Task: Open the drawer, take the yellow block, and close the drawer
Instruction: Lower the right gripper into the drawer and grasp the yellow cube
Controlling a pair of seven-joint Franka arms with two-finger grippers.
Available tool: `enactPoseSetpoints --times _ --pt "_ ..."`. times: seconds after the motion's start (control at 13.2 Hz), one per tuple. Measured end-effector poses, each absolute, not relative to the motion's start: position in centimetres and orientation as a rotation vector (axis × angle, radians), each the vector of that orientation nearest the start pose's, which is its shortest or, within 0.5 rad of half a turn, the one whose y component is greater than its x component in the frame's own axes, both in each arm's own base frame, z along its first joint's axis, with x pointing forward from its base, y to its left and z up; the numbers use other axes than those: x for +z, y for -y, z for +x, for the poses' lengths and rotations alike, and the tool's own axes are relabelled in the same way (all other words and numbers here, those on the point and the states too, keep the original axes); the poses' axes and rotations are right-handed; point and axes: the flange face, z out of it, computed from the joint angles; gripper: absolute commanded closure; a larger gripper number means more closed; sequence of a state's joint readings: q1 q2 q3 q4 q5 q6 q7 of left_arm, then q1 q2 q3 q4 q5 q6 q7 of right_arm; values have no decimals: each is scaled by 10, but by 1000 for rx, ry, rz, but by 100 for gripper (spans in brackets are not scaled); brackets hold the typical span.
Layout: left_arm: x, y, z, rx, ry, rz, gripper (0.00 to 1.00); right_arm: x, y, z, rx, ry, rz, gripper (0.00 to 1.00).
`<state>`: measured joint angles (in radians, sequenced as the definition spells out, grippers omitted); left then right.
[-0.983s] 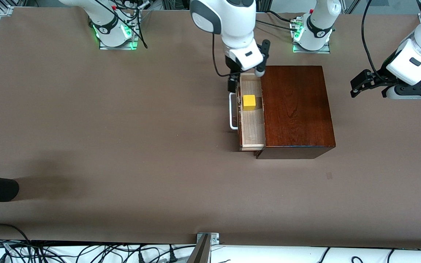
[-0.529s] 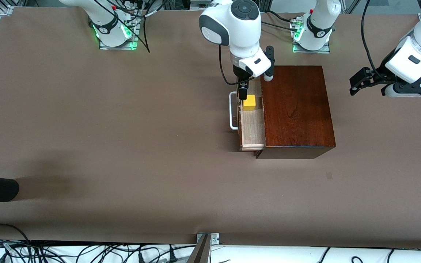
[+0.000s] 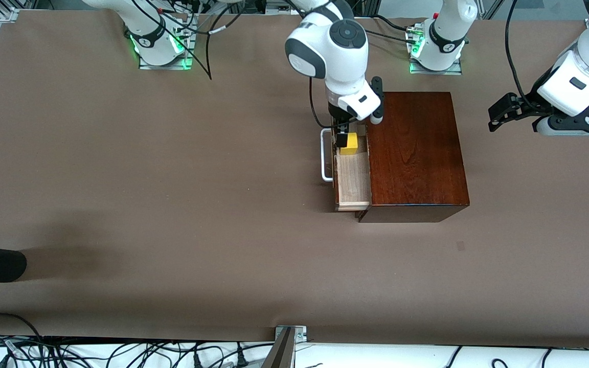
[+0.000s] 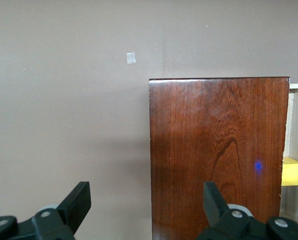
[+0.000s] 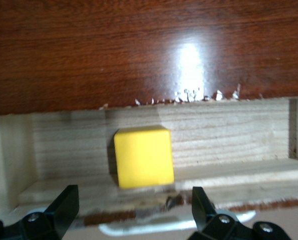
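Yellow block (image 5: 142,156) sits in open drawer (image 3: 352,179) beneath downward-pointing right tool (image 5: 133,210), fingers spread wide.

table (image 3: 172,179): brown | on it: dark wooden box (image 3: 414,153), toward left arm's end

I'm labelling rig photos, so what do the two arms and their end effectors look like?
Both arms are glossy white with dark grey joint caps and rounded segments. Each base glows green and sits on a plate. Black cables trail along the arms. The right end effector and left end effector are black, with two angular fingers and silver screws at their mounts. A white wrist block carries a small dark rectangular marking.
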<state>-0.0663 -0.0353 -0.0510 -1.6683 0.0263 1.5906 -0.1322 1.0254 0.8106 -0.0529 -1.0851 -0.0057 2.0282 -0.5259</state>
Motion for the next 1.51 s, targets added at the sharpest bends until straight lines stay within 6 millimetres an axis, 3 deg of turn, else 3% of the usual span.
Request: enactPoseSetpoints --times 0.53,0.61,0.76,0.91,1.29,1.51 --pt "600 61 539 63 22 -3107 0 323 -665 423 -275 2179 -2253 0" --pt "599 61 539 69 22 -3107 0 318 -665 423 -276 2182 -2254 7" --pt "599 61 539 73 22 -3106 0 312 -665 424 -274 2197 -2256 59" --pt "599 61 538 75 21 -3106 0 309 -666 424 -276 2200 -2256 100" --pt "599 62 538 76 18 -3106 0 313 -665 428 -289 2198 -2264 100" --pt "599 62 538 75 18 -3106 0 330 -666 430 -297 2195 -2268 100"
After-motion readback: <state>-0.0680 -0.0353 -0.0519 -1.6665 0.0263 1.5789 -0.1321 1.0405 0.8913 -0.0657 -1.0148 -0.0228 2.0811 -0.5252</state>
